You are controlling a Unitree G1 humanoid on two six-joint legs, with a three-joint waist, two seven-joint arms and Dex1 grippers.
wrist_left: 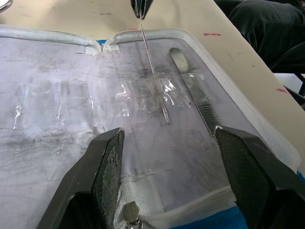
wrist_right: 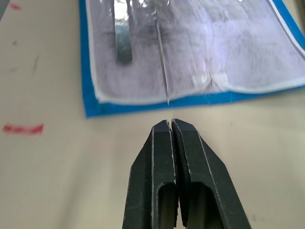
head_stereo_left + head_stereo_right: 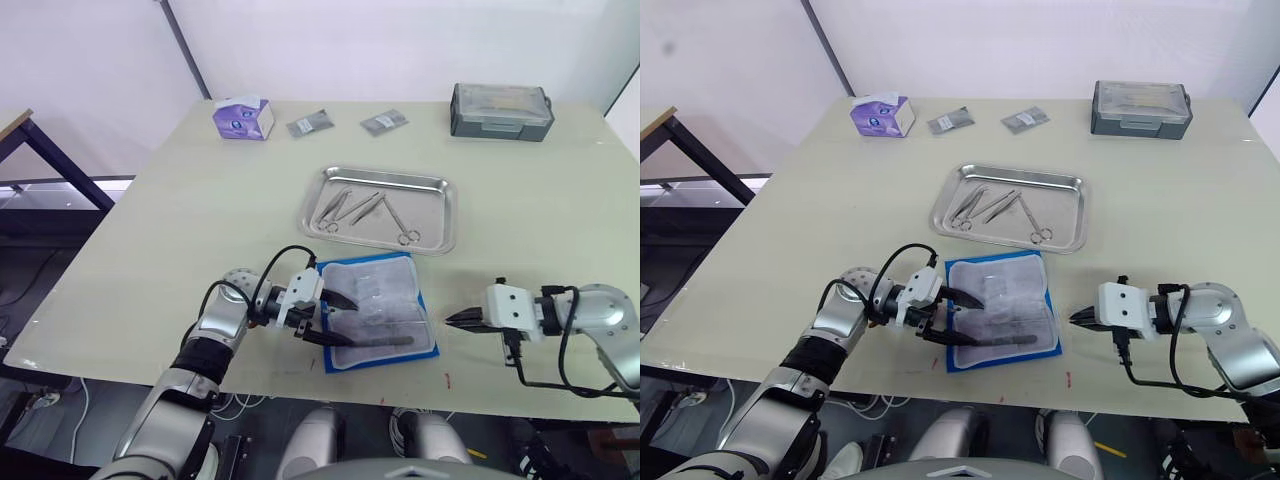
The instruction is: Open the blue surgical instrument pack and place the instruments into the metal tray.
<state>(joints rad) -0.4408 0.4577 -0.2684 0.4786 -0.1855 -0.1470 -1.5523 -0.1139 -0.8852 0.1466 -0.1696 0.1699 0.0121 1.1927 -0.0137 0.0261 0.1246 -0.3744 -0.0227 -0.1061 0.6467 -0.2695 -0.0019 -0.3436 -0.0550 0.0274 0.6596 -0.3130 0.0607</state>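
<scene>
The table is the biggest thing here, pale and wide. Toward its middle sits the tray, with several instruments lying in it, scissors and forceps by the look of their ring handles. Nearer the front edge the pack lies opened flat, clear lining up, blue border showing round it. A flat tweezer and a thin needle-like probe are tucked in its pockets on the side nearest the front edge. Along the far edge stand a grey box and a purple tissue box, with two small foil packets between them.

The left gripper is over the pack's left part, fingers spread wide with nothing between them. The right gripper is over bare table just right of the pack, its fingers pressed together and empty, tips pointing at the pack's edge.
</scene>
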